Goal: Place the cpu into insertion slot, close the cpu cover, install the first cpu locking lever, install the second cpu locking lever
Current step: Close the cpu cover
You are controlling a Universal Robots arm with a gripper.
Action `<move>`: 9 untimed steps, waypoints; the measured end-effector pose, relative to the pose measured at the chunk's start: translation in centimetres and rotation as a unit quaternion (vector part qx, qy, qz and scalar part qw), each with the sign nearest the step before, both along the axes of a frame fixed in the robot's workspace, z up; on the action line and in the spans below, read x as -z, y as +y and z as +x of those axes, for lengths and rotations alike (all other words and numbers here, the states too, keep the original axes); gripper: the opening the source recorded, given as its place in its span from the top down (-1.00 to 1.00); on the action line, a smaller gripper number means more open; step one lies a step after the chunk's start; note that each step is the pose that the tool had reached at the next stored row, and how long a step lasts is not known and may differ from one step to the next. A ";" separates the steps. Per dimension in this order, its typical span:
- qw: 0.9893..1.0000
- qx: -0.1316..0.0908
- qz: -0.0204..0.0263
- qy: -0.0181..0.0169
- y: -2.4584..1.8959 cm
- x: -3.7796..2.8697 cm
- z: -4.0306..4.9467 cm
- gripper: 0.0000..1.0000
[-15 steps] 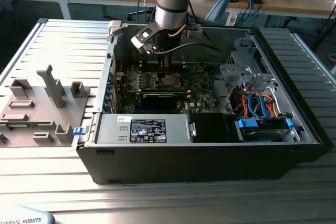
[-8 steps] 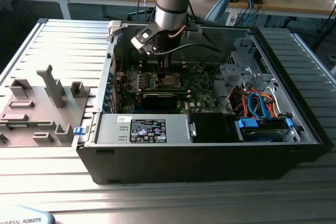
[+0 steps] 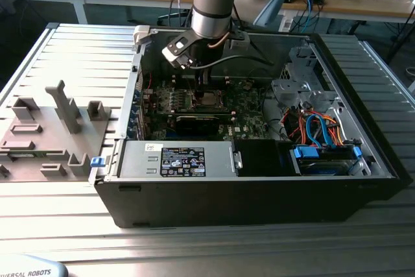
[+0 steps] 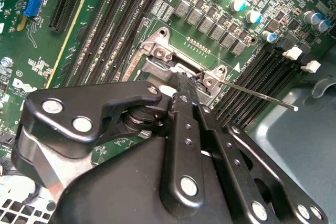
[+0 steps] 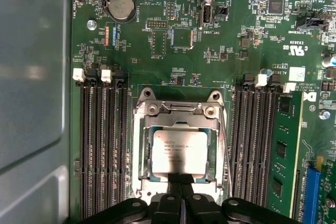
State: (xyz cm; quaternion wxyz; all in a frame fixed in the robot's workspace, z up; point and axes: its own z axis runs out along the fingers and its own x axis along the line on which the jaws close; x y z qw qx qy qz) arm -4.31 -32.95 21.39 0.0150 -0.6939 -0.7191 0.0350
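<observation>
The cpu [image 5: 180,152], a silver-grey square chip, lies in the insertion slot [image 5: 140,174] on the green board. The silvery cpu cover [image 5: 178,108] lies flat around it, and the chip shows through its cut-out. My gripper [image 5: 181,183] is shut with its black fingers pressed together, the tips over the chip's near edge. In the second wrist view the fingertips [image 4: 185,88] reach the socket's metal frame [image 4: 157,51]. A thin locking lever [image 4: 257,96] sticks out from the socket's corner, unlatched. In the exterior view the gripper [image 3: 203,86] hangs low inside the case over the socket [image 3: 209,100].
Black memory slots [image 5: 102,145] flank the socket on both sides, and one holds a green module [image 5: 282,156]. A black card [image 3: 194,123], a power supply [image 3: 181,159] and a drive bay with coloured cables [image 3: 321,131] crowd the open case. A grey fixture plate [image 3: 45,131] sits at the exterior view's left.
</observation>
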 end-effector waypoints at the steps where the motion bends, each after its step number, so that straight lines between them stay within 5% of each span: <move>1: 1.000 0.000 0.000 0.000 0.00 0.03 0.00 0.79; 9: 1.000 0.000 0.000 0.000 -0.02 0.21 0.00 0.79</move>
